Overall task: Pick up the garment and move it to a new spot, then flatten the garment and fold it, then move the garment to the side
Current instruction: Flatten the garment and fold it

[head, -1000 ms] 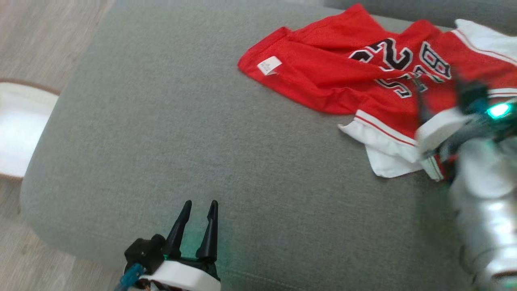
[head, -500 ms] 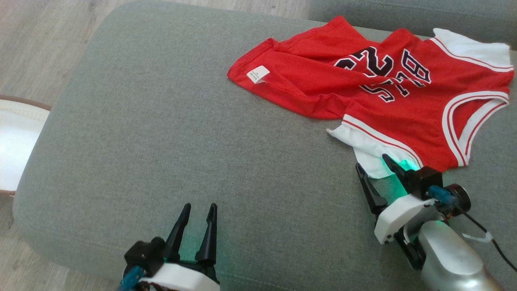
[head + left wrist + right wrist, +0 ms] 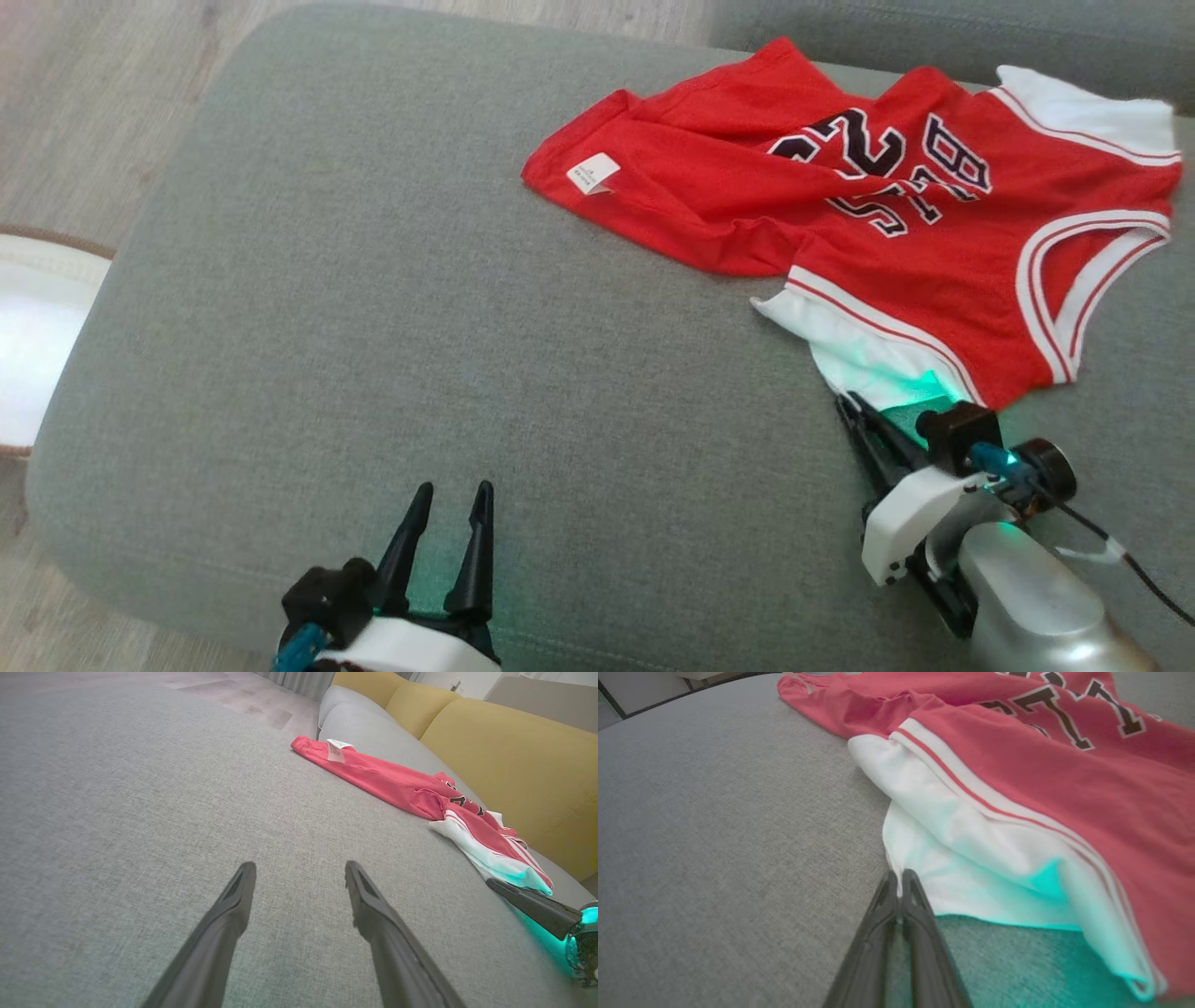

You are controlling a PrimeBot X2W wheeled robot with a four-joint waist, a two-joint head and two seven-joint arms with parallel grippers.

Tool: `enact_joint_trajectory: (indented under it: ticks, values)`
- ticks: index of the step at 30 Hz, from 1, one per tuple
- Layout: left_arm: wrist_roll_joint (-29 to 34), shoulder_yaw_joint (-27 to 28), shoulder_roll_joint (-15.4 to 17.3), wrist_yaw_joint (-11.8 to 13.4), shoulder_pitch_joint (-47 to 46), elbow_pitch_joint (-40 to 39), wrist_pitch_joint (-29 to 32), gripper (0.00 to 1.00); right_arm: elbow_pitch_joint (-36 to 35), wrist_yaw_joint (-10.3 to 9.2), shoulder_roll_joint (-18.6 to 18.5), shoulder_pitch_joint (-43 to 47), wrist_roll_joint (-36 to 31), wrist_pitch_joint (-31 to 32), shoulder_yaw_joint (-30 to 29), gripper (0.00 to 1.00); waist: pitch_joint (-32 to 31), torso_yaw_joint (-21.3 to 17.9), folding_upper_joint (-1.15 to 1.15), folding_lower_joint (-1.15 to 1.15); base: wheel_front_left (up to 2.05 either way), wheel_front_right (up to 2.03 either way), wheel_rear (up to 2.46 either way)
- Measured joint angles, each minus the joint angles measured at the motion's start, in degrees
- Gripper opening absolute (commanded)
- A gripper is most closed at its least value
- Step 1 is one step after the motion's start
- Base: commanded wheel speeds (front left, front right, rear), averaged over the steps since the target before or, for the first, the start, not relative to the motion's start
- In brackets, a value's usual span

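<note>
Now one garment, right pincer clamped on its white edge, left pincer spread apart

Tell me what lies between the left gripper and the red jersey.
Only bare grey cushion. The head view shows it running from the left gripper up to the red jersey; the left wrist view shows the same stretch.
</note>
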Motion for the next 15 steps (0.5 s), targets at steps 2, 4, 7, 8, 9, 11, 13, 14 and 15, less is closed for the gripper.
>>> enact_joint_trajectory:
  ticks: [2,4,7,8,9,11,13,14,15]
  values:
    - [0.01,0.23,0.01,0.00,0.02,0.34,0.00,1.00,0.37,0.00,-0.01,0.11,-0.01,0.01,0.47,0.00,-0.63,-0.39,0.00,0.00,0.00,0.00,0.00]
    - [0.02,0.42,0.01,0.00,0.12,0.59,0.00,1.00,0.34,0.00,0.07,0.77,-0.01,0.02,0.45,0.00,-1.52,-0.96,0.00,0.00,0.00,0.00,0.00]
    - [0.29,0.97,0.01,0.00,1.27,0.76,0.00,1.00,-0.75,0.00,0.05,3.69,-0.02,0.29,-1.19,0.00,-3.20,-2.23,0.00,0.00,0.00,0.00,0.00]
    - [0.58,1.34,0.01,0.00,1.96,0.97,0.00,1.00,-1.27,0.00,-0.03,5.09,-0.04,0.29,-1.94,0.00,-3.82,-2.77,0.00,0.00,0.00,0.00,0.00]
    - [0.70,1.72,0.02,0.00,2.72,1.09,0.00,1.00,-1.79,0.00,-0.12,6.59,-0.13,0.29,-2.92,0.00,-4.45,-3.37,0.00,0.00,0.00,0.00,0.00]
    - [0.78,2.03,0.03,0.01,3.85,1.29,0.00,1.00,-2.89,0.00,-0.52,9.46,-0.47,0.30,-4.60,0.00,-5.80,-4.56,0.00,0.00,0.00,0.00,0.00]
    - [0.78,2.14,0.04,0.00,4.53,1.26,0.00,1.00,-4.02,0.00,-0.92,12.11,-0.54,0.47,-6.30,0.00,-7.06,-5.95,0.00,-0.01,0.00,0.00,0.00]
    - [0.78,2.16,0.04,0.00,4.69,1.27,0.00,1.00,-4.59,0.00,-1.14,13.28,-0.71,0.58,-6.92,0.00,-7.54,-6.68,0.00,-0.01,0.00,0.00,0.00]
    - [0.78,2.19,0.04,0.00,4.68,1.25,0.00,1.00,-5.27,0.00,-1.35,14.36,-1.07,0.60,-7.66,0.00,-8.00,-7.42,0.00,-0.01,0.00,0.00,0.00]
